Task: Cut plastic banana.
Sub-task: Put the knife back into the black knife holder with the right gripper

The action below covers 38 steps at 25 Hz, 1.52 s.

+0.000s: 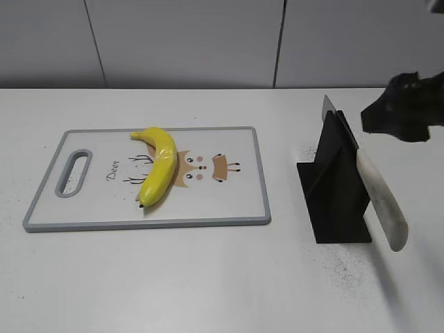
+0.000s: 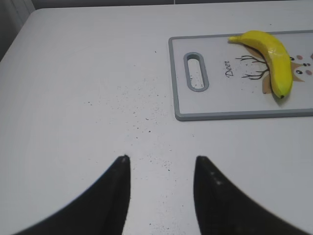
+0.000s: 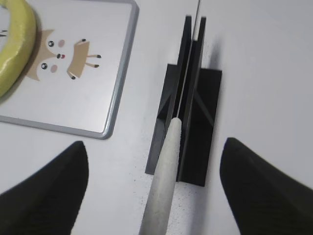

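Directly beneath the right gripper (image 3: 151,191), between its widely spread fingers, the pale handle of the knife (image 3: 161,181) points back toward the wrist, and its blade runs straight ahead into the slot of the black knife stand (image 3: 188,112). The fingers flank the handle without touching it, so nothing is held yet. Handle and blade lie along the gripper's own forward line, which suggests a straight descent and a squeeze would take the handle.

Ahead and to the left of that gripper lies the cutting board (image 1: 260,177), and on it the plastic banana (image 1: 158,170), well apart from the knife. Its long axis runs roughly front to back across the board, curving.

Ahead and to the right of the left gripper (image 2: 161,166), whose fingers are also spread over bare table (image 2: 73,98), the same banana sits near the board's far edge. The right arm is clearly nearer the knife.

Beside the board's handle slot (image 2: 195,72) the word "Deer" (image 2: 231,68) is printed, next to a cartoon deer.
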### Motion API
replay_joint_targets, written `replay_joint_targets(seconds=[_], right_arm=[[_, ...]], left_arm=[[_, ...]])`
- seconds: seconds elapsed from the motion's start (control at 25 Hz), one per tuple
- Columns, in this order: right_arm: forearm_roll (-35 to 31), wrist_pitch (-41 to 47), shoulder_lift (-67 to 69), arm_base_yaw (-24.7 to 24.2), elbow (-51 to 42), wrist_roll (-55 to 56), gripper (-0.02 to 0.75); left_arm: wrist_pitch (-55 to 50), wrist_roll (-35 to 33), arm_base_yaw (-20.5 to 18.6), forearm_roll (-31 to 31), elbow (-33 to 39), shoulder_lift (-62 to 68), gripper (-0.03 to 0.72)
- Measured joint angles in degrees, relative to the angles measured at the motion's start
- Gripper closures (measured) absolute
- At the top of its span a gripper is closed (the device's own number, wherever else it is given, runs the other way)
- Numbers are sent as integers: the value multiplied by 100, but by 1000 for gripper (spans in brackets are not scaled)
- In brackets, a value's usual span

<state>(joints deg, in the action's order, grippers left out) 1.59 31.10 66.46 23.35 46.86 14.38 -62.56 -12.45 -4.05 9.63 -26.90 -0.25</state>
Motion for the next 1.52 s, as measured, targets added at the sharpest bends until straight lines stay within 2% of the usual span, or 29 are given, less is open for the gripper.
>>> replay_joint_targets(seconds=[0.24, 0.4, 0.6, 0.8, 1.16, 1.52], right_arm=[[5, 567, -1070, 0, -113, -919, 119], [5, 780, -1799, 0, -621, -1150, 129], [-1, 1149, -2844, 0, -1284, -1212, 153], [-6, 1774, -3779, 0, -1479, -1266, 155], [-49, 2637, -4988, 0, -1657, -1330, 155], [-53, 2834, -5737, 0, -1769, -1332, 159]], left_arm=[[0, 0, 0, 0, 0, 0, 325], [0, 0, 13, 0, 0, 0, 351], [0, 0, 166, 0, 0, 0, 394], [0, 0, 365, 0, 0, 0, 427], [0, 0, 381, 0, 0, 0, 454], [0, 0, 381, 0, 0, 0, 457]])
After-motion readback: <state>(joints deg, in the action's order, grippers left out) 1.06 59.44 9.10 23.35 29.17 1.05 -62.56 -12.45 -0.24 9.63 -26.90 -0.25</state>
